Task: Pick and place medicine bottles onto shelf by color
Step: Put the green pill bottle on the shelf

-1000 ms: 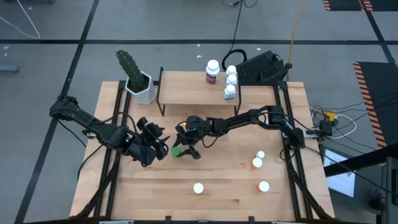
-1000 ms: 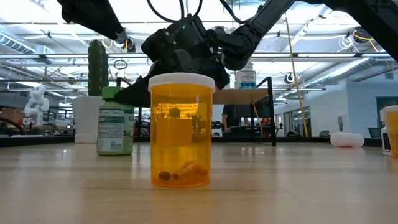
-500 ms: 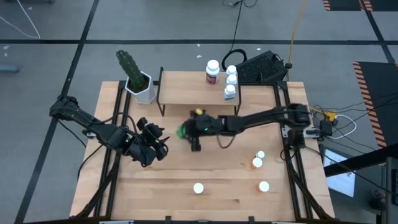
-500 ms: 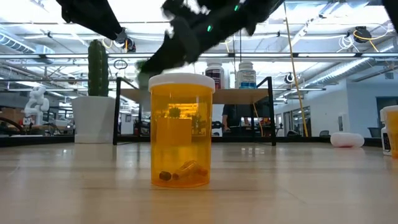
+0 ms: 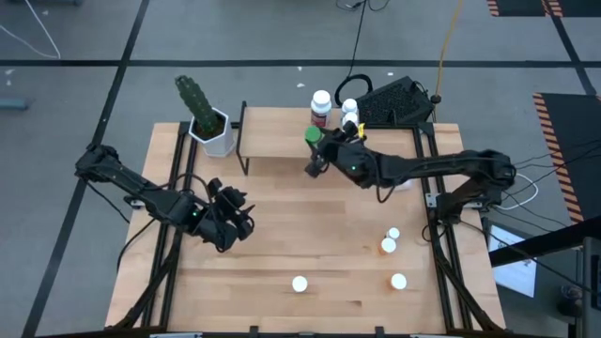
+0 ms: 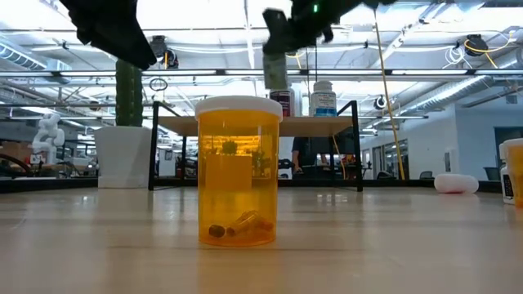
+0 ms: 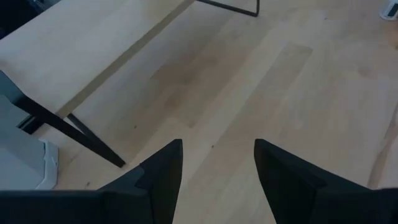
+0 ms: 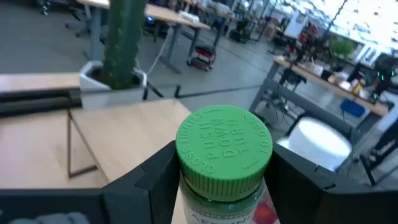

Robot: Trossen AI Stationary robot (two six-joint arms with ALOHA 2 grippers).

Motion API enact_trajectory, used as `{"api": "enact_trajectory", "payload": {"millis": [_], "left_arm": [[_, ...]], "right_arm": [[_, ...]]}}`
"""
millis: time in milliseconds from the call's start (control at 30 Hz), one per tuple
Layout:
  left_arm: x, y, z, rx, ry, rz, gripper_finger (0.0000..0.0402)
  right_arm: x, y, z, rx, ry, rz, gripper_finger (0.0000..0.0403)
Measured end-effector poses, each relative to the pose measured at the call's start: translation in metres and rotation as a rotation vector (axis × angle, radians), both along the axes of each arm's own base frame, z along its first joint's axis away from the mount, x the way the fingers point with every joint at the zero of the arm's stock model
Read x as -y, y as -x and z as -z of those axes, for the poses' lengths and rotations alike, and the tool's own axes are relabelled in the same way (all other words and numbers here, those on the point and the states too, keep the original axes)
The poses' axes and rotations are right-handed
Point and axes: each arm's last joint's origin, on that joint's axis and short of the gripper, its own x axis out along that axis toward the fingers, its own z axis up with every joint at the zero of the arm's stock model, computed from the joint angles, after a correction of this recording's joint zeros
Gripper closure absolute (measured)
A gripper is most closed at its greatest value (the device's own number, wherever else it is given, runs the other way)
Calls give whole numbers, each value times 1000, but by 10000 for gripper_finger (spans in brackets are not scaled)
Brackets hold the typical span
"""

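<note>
Right arm: stretched across the table (image 5: pixel 310 244) toward the shelf (image 5: pixel 282 141). Right pincer (image 5: pixel 317 155) clamped on the green-capped bottle (image 5: pixel 313 137), upright and raised over the shelf's top board, just beside a red-labelled bottle with white cap (image 5: pixel 321 106).

Left arm: bent over the table's left half. Left pincer (image 5: pixel 235 218) fingers parted, nothing between them.

Orange bottles (image 5: pixel 300 284): standing on the table's near part.

A grey floor (image 5: pixel 84 38) crossed by dark lines surrounds the wooden worktop (image 5: pixel 282 253). Beyond the worktop, an open hall holds ceiling beams (image 6: pixel 425 75) with bright lights and distant desks (image 8: pixel 168 15).
</note>
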Motion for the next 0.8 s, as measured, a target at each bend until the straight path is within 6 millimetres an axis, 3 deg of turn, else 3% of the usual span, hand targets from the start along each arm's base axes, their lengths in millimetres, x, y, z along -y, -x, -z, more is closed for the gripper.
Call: {"api": "enact_trajectory", "payload": {"millis": [100, 333, 567, 800], "left_arm": [[-1, 0, 0, 1, 0, -4, 201], [-1, 0, 0, -13, -16, 12, 201], [-8, -3, 0, -19, -24, -13, 201], [-12, -4, 0, -22, -17, -31, 202]], "right_arm": [[16, 3, 11, 32, -31, 54, 206], [41, 10, 17, 124, -90, 141, 204], [43, 10, 19, 140, -119, 131, 203], [45, 2, 37, 83, -131, 135, 203]]}}
